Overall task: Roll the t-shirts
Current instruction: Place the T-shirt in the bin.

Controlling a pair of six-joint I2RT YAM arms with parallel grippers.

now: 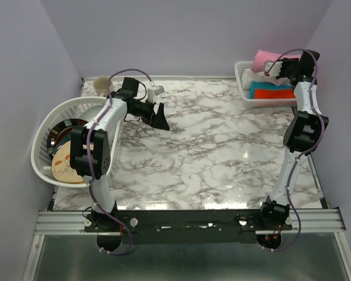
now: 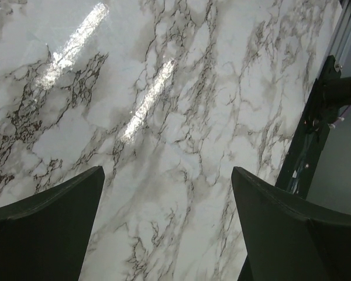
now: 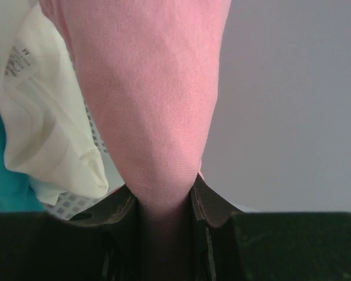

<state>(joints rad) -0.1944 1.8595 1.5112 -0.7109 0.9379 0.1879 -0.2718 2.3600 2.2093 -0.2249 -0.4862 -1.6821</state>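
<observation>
Right wrist view: pink t-shirt (image 3: 146, 88) gripped over the far-right bin (image 1: 243, 82).
The right hand (image 3: 164, 196) is closed narrowly on a bunched fold, probably to lay it in the bin, while the left hand (image 2: 167, 228) hangs wide open and empty, ready to help.

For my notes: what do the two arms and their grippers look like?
Both the left arm and right arm have white links, bulky black joint housings and purple cables looped alongside. The left gripper and right gripper have broad dark wedge-shaped fingers.
</observation>
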